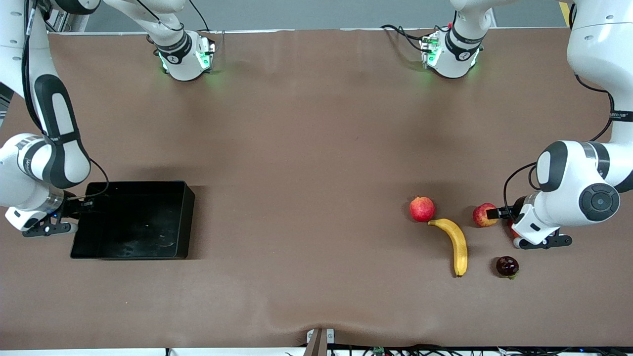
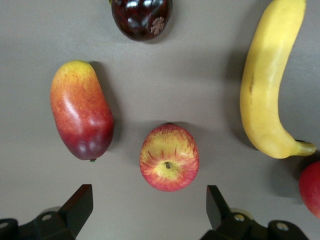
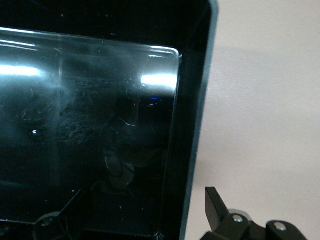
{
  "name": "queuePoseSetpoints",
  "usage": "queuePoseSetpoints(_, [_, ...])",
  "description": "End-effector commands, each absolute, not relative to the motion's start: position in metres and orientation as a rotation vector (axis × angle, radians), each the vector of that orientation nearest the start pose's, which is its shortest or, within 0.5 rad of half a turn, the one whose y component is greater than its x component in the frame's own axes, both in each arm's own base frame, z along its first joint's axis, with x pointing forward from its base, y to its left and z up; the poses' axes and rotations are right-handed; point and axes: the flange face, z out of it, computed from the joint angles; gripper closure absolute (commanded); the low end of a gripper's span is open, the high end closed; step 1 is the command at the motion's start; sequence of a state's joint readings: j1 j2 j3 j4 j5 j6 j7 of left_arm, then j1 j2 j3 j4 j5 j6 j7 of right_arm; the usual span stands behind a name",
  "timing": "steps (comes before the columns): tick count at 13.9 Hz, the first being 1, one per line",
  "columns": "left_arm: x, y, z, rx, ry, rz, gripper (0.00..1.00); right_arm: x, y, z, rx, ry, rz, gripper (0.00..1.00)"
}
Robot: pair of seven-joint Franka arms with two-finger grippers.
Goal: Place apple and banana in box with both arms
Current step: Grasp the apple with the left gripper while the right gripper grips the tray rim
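Note:
The apple [image 1: 483, 215], red with yellow streaks, lies on the table at the left arm's end; the left wrist view shows it [image 2: 169, 157] below and ahead of my fingertips. My left gripper [image 1: 495, 213] [image 2: 148, 210] is open and empty, well above the table at the apple. The yellow banana [image 1: 456, 242] [image 2: 265, 85] lies beside the apple, toward the table's middle. The black box [image 1: 185, 217] stands at the right arm's end. My right gripper [image 1: 83, 203] [image 3: 140, 215] is open and straddles the box's wall [image 3: 195, 125], one finger [image 3: 216, 205] outside it.
A red pomegranate [image 1: 422, 208] [image 2: 311, 187] lies by the banana's upper tip. A dark round fruit [image 1: 507, 266] [image 2: 141, 17] lies nearer the front camera than the apple. A red-yellow mango [image 2: 80, 115] lies beside the apple, mostly hidden under the left arm in the front view.

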State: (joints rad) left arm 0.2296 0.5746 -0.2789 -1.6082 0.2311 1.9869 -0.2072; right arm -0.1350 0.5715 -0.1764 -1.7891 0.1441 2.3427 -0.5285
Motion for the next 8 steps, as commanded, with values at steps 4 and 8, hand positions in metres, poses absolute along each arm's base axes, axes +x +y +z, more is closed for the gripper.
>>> queuePoseSetpoints(4, [0.66, 0.006, 0.257, -3.076, -0.151, 0.209, 0.0, 0.635, -0.203, 0.216, -3.087, -0.294, 0.0, 0.0])
queuePoseSetpoints(8, [0.66, 0.007, 0.24, -3.086, -0.155, 0.214, 0.0, 0.634, -0.208, 0.206, -3.089, -0.287, 0.022, 0.47])
